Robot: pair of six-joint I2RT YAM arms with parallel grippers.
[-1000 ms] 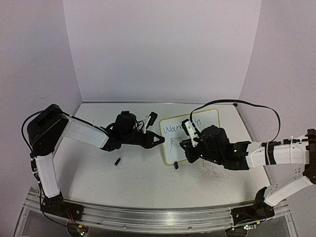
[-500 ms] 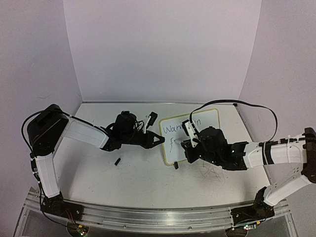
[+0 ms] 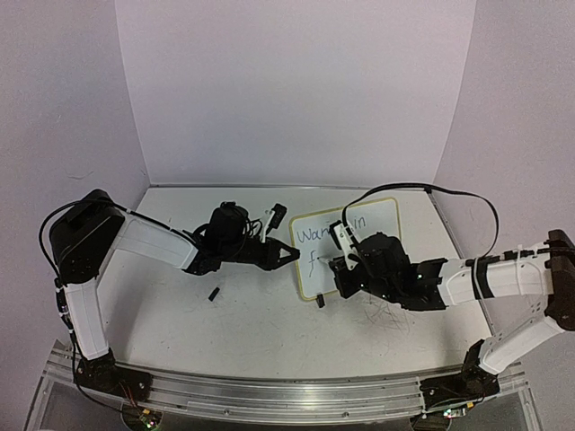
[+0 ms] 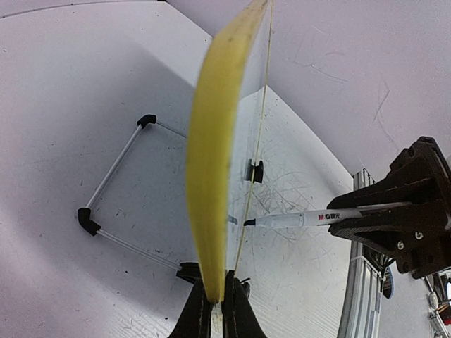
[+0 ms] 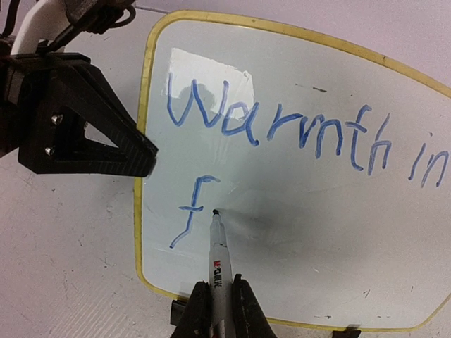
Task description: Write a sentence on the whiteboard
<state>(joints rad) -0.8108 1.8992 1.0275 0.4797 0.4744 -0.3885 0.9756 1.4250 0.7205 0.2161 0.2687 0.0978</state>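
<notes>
The whiteboard stands tilted on the table, yellow-framed, with two black clips on its near edge. In the right wrist view the whiteboard bears blue writing: "Warmth in" on the first line and a single "f" below. My left gripper is shut on the board's left edge; the left wrist view shows that yellow edge between the fingers. My right gripper is shut on a white marker, its tip touching the board just right of the "f". The marker also shows in the left wrist view.
A small black marker cap lies on the table left of the board. The board's wire stand rests behind it. Grey scribbles mark the tabletop by the right arm. Walls enclose the table on three sides.
My right gripper has shifted slightly left along the board with the marker. The left arm and the board have not moved.
</notes>
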